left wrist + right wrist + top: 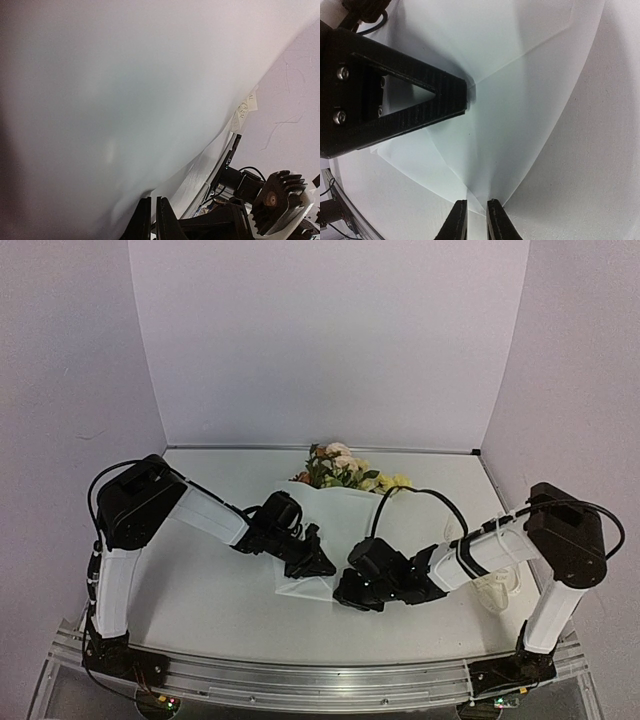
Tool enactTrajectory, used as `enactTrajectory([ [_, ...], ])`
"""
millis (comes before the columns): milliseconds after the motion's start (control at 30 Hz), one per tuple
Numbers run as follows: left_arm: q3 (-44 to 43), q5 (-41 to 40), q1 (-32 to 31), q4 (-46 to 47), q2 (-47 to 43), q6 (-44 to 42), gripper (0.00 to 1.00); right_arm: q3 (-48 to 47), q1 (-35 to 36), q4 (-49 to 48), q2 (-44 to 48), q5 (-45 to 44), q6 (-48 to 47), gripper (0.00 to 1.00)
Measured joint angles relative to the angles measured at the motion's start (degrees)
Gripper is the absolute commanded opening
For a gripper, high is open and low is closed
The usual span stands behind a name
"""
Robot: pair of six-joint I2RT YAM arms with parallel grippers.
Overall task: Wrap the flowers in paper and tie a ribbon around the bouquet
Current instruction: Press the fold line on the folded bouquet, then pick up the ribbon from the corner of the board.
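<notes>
Arms angled inward, left gripper pinching paper, right gripper part open at its corner

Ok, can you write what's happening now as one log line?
left hand: shut on paper | right hand: almost closed at paper corner, grip unclear | flowers: at paper's far edge

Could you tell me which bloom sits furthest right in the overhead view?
The yellow bloom, alone at the far right; the cream-pink bloom and orange bloom lie further left.
</notes>
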State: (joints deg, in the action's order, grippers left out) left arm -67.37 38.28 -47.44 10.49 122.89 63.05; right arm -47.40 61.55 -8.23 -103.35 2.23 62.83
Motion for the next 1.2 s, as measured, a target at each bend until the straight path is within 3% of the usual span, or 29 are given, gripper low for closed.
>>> enactTrajectory([
  [300, 0.0, 0.0, 0.0, 0.0, 0.0, 0.0, 0.07, 3.0, 2.6, -1.5, 1.9, 0.6, 1.7, 0.18],
  [433, 0.0, 0.0, 0.0, 0.0, 0.0, 0.0, 0.1, 4.0, 3.1, -0.5, 3.4, 0.7, 2.3, 0.24],
  [633, -2.2, 0.0, 0.0, -1.9, -0.1, -1.8, 0.24, 3.9, 2.1, 16.5, 14.6, -3.9, 0.5, 0.42],
  [767, -6.8, -0.5, 0.0, -5.3, -1.2, -3.8, 0.27, 3.6, -4.2, 25.3, 26.7, -8.6, -2.0, 0.56],
  [900, -10.6, -0.4, 0.0, -7.0, -4.0, -5.6, 0.27, 3.4, -14.1, 30.4, 33.0, -12.4, -5.7, 0.59],
  [1000, -11.6, -0.4, 0.2, -7.3, -7.0, -6.8, 0.27, 2.6, -23.3, 33.5, 31.5, -13.3, -9.0, 0.61],
  [1100, -11.7, -0.3, 0.3, -7.3, -7.2, -7.2, 0.26, 2.1, -25.2, 34.6, 30.5, -13.2, -10.1, 0.62],
  [1200, -11.0, 0.4, 1.2, -7.9, -7.5, -7.8, 0.26, -3.5, -32.3, 35.9, 22.8, -11.2, -13.0, 0.62],
])
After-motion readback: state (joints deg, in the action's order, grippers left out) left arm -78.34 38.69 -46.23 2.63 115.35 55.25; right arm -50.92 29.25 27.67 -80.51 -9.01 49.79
